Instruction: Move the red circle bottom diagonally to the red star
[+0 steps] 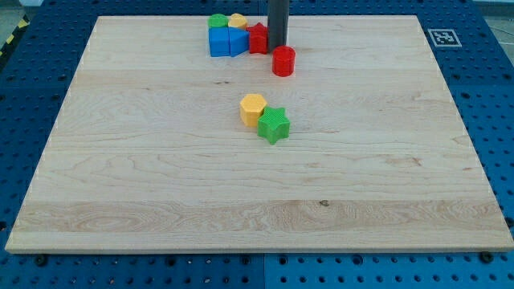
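The red circle [283, 61] stands on the wooden board near the view's top, just below and to the right of the red star [258, 38]. The red star sits at the right end of a cluster of blocks. My tip [277, 47] comes down between the two, touching or nearly touching the red circle's upper left edge and just right of the red star. The rod hides part of the star's right side.
Left of the red star lie a blue cube [218, 42], a second blue block [238, 42], a green block [218, 22] and a yellow block [238, 21]. A yellow hexagon [252, 108] and a green star [274, 125] touch near mid-board.
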